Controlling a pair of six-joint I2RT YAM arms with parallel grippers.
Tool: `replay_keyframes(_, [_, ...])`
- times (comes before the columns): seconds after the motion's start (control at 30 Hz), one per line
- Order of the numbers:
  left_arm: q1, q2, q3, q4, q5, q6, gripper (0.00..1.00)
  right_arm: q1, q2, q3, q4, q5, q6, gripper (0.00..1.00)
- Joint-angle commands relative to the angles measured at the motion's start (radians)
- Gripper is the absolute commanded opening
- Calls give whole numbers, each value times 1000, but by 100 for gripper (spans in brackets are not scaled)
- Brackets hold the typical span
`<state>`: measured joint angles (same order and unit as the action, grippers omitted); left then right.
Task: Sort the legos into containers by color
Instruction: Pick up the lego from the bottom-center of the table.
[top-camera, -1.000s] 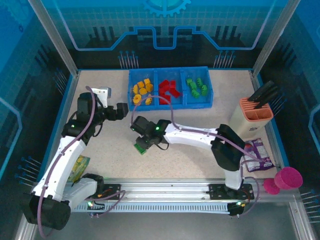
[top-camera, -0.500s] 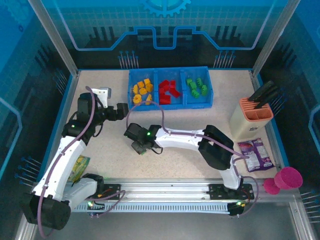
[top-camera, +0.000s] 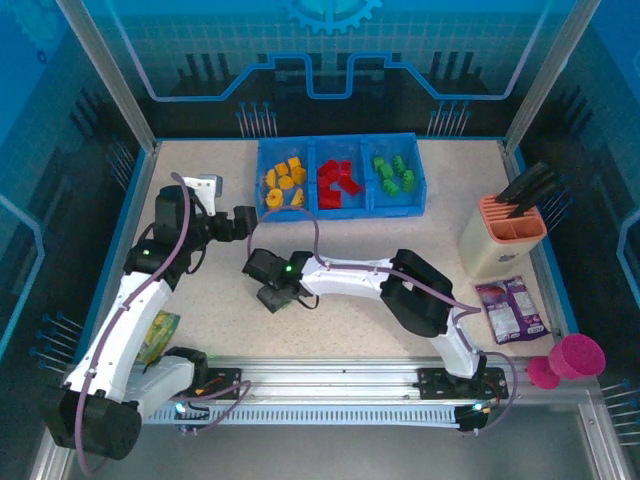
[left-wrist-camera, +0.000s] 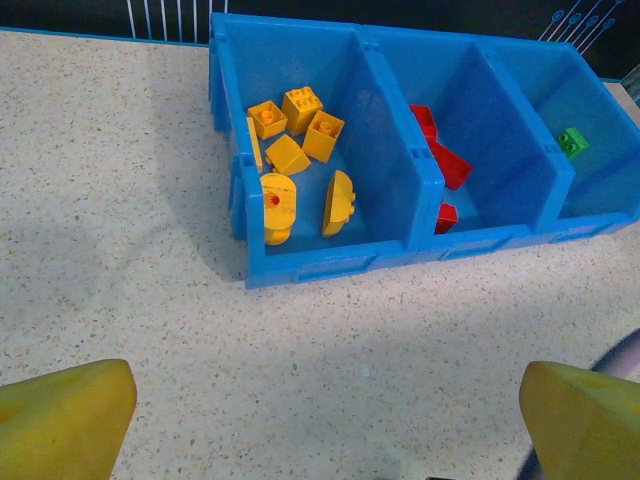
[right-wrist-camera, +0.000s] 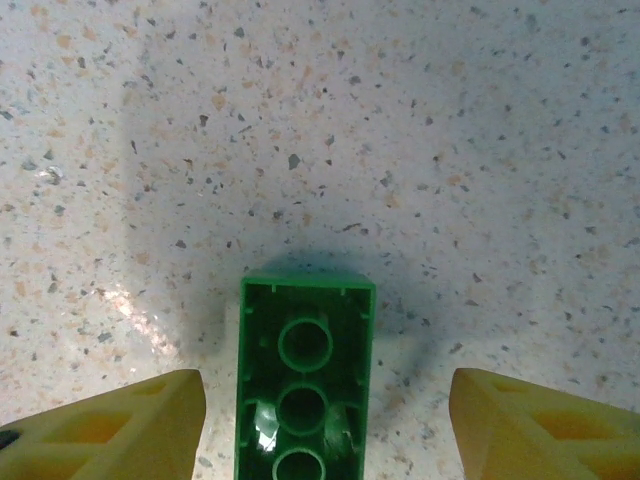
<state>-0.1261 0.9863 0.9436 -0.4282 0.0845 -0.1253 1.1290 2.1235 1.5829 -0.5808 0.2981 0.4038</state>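
A green lego (right-wrist-camera: 305, 385) lies upside down on the speckled table, hollow side up. My right gripper (right-wrist-camera: 325, 405) is open around it, one yellow finger on each side with a gap to the brick on both. From above, the right gripper (top-camera: 272, 296) is low over the table's middle left. The blue tray's containers (top-camera: 340, 208) stand at the back with yellow legos (top-camera: 284, 178), red legos (top-camera: 340, 178) and green legos (top-camera: 395, 175), one colour each. My left gripper (top-camera: 247, 222) hangs open and empty just before the tray (left-wrist-camera: 330, 262), facing the yellow legos (left-wrist-camera: 295, 150).
A salmon holder with black tools (top-camera: 505, 232) stands at the right. A purple snack packet (top-camera: 512, 308) and a pink cup (top-camera: 575, 355) lie near the front right. A yellow-green packet (top-camera: 160, 335) sits beside the left arm.
The right arm has swung left and its jaws have spread apart. The green lego seen at its fingertips a second ago now rests loose between the open fingers. The left arm has not moved.
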Motion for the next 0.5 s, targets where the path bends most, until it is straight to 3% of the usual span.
replay_keyframes(0.0, [8,0,-9,6,11,5,99,-11,37,22,0,-37,5,67])
replay_keyframes(0.13, [8,2,-8,6,8,7,99,-16,51,27,2,-52,7,62])
replay_keyframes(0.37, [8,8,-9,4,3,7,99,-41,31,-9,-1,-70,2,33])
replay_keyframes(0.47, [8,14,-6,4,3,10,99,-80,-56,-96,-7,-76,12,30])
